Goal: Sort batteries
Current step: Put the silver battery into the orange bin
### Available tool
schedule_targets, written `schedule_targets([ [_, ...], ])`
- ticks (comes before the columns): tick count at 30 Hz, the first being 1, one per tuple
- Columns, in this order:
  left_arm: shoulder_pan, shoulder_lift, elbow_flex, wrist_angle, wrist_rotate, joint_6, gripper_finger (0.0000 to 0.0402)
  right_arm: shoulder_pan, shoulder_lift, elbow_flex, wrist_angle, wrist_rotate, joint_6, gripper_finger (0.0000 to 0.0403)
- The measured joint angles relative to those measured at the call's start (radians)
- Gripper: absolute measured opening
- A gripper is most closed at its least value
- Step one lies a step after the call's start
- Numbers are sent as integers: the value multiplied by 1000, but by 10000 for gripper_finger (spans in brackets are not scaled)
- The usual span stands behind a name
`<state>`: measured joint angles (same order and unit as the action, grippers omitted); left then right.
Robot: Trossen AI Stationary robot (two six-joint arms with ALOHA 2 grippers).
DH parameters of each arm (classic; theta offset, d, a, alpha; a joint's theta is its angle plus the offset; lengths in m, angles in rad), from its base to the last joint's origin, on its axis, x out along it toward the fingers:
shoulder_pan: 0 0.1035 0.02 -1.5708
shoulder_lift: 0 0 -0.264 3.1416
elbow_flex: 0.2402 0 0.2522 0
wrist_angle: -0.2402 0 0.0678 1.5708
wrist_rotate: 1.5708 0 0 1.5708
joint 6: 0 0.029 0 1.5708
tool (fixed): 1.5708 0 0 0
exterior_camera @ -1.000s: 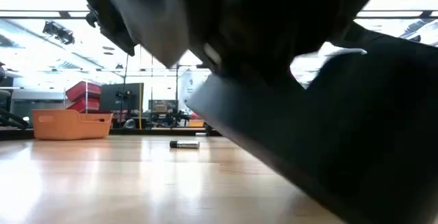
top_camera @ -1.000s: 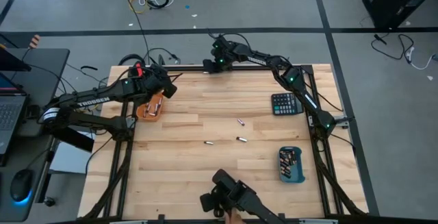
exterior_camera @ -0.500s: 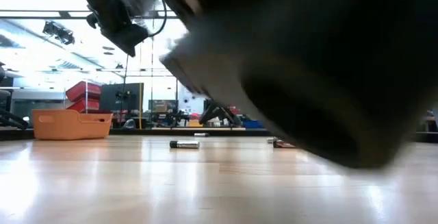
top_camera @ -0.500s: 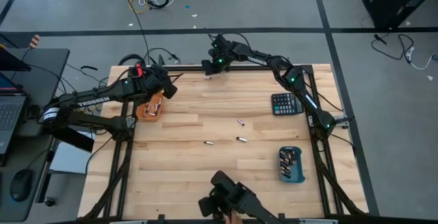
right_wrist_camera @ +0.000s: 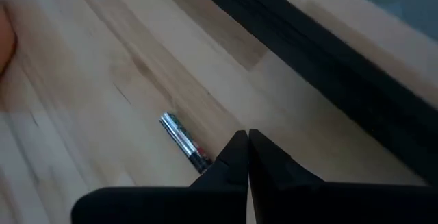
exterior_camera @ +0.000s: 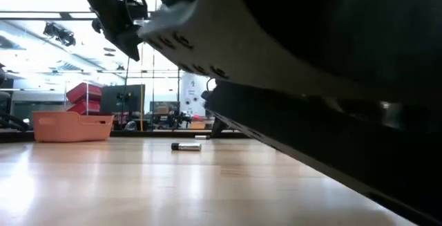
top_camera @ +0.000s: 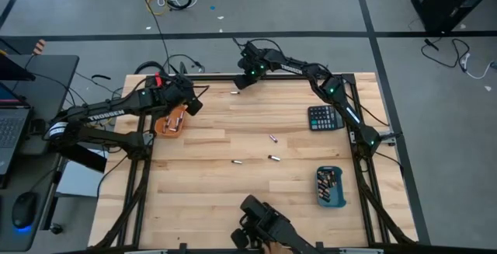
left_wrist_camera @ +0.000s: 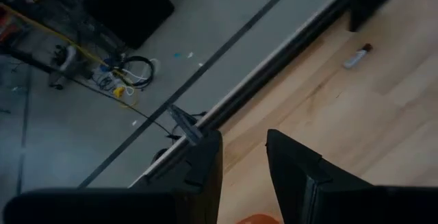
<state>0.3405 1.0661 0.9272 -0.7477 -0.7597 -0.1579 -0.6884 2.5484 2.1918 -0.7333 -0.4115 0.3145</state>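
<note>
My right gripper (top_camera: pixel 241 83) (right_wrist_camera: pixel 245 140) is shut, low over the table's far edge. A silvery battery (top_camera: pixel 235 92) (right_wrist_camera: pixel 183 142) lies flat on the wood right beside its fingertips. Three more batteries (top_camera: pixel 272 137) (top_camera: pixel 273 158) (top_camera: pixel 237 161) lie loose mid-table; one of these batteries (exterior_camera: pixel 186 145) shows in the low view. My left gripper (top_camera: pixel 196 107) (left_wrist_camera: pixel 243 145) hangs open and holds nothing, above the orange tray (top_camera: pixel 169 123) (exterior_camera: pixel 72 126), which contains batteries. The blue tray (top_camera: pixel 330 186) at the right also contains several. My right gripper's shut fingertips (right_wrist_camera: pixel 229 157) slant down from the far side, next to the battery's red-banded end (right_wrist_camera: pixel 200 159). I cannot tell whether they touch it. The battery rests flat on the table.
A black calculator (top_camera: pixel 324 118) lies near the right edge. A dark bulky object (top_camera: pixel 262 224) sits at the near edge and blocks most of the low view. The black frame rail (right_wrist_camera: pixel 321 53) runs along the far edge just behind my right gripper.
My right gripper has rolled about its own axis and shifted slightly toward the table's right; the battery by the far edge now shows beside it in the high view. The dark object at the near edge has shifted.
</note>
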Motion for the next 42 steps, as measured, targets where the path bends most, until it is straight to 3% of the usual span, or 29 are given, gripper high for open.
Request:
schedule_targets([
  [5,0,13,0,67,171,89,113,0,0,0,0,-14,-111,0],
  [10,0,59,0,205,372,232,113,-12,-25,0,-5,-111,-112,5],
  [15,0,166,0,361,487,421,113,-23,-141,0,-50,-169,-153,2],
  [19,13,271,0,441,618,586,111,5,-272,0,-156,-120,-239,0],
  [27,166,445,0,662,590,626,105,77,-550,0,-351,130,-292,2],
  [35,302,649,125,676,635,624,83,118,-746,1,-426,171,-241,3],
  [42,350,821,277,537,733,625,21,206,-784,0,-438,210,-219,3],
])
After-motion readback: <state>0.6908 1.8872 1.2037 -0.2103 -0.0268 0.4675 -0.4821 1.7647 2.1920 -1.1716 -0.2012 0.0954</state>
